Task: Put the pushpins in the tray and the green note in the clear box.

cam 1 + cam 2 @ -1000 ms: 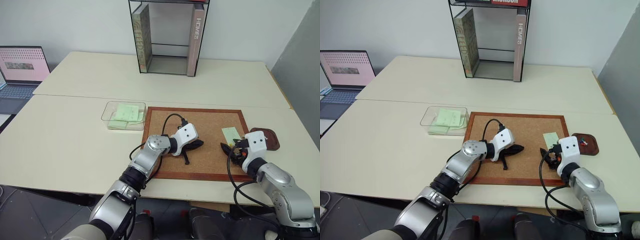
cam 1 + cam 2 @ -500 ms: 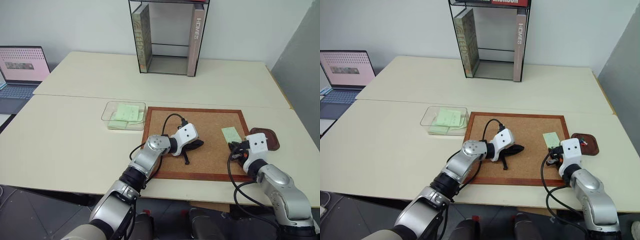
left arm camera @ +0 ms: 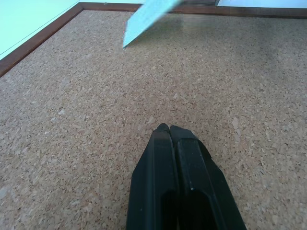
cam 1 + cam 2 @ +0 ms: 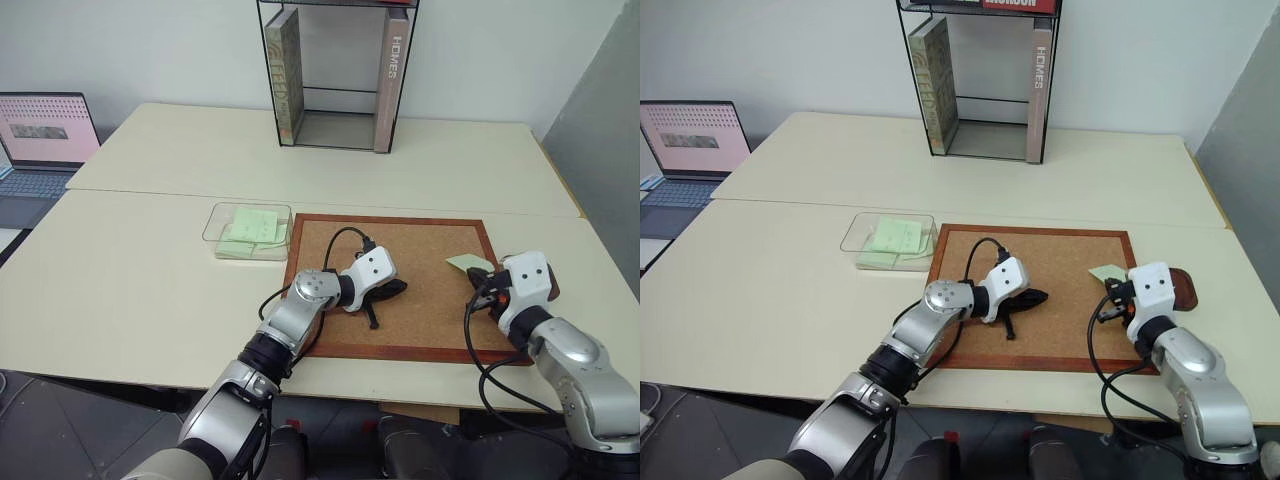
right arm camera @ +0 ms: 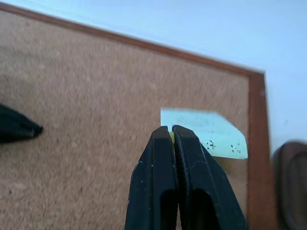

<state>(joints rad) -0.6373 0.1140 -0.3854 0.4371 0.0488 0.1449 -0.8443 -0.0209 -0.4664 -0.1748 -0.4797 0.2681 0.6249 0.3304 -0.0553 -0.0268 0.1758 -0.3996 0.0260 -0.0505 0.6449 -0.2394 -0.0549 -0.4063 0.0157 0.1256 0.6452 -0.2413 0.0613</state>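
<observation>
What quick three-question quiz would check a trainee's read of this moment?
1. True or false: the left gripper's jaws stand open.
2. The green note by the right gripper is over: A cork board, B clear box, C tray.
3. What yellowish thing shows between the right gripper's jaws?
Key: 1 false, shut. 2 A. 3 Seemingly a pushpin.
</observation>
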